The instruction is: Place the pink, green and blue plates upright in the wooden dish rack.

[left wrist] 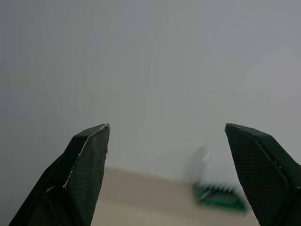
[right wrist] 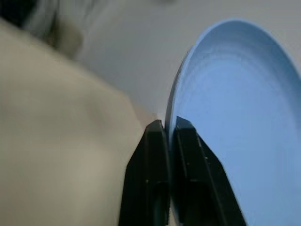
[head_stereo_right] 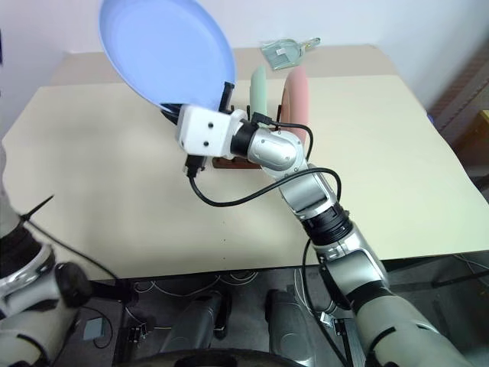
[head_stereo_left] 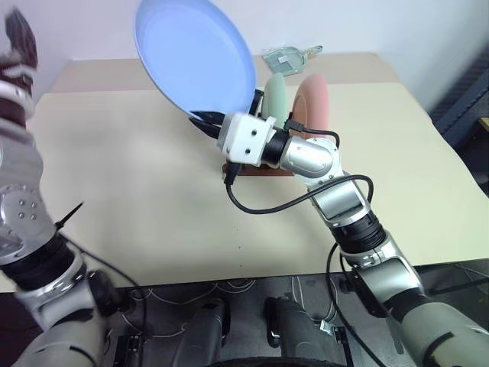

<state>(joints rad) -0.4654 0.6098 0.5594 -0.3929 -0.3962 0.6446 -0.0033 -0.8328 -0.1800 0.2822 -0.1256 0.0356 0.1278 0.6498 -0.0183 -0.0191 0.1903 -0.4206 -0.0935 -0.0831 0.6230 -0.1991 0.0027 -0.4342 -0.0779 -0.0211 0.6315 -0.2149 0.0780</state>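
The blue plate (head_stereo_left: pixel 195 57) is held up tilted above the table, left of the rack. My right gripper (head_stereo_left: pixel 205 121) is shut on its lower rim, and the right wrist view shows both fingers (right wrist: pixel 157 155) pinching that rim (right wrist: pixel 171 117). The green plate (head_stereo_left: pixel 275 95) and the pink plate (head_stereo_left: pixel 313 103) stand upright side by side in the wooden dish rack (head_stereo_right: pixel 225 162), which my right arm mostly hides. My left gripper (head_stereo_left: pixel 19 34) is raised at the far left, away from the plates. Its fingers (left wrist: pixel 89 160) stand wide apart, with nothing between them.
The beige table (head_stereo_left: pixel 153 191) stretches wide to the left and front of the rack. A green dustpan in clear wrapping (head_stereo_left: pixel 286 57) lies at the back edge behind the rack. A black cable (head_stereo_left: pixel 267 206) hangs from my right wrist.
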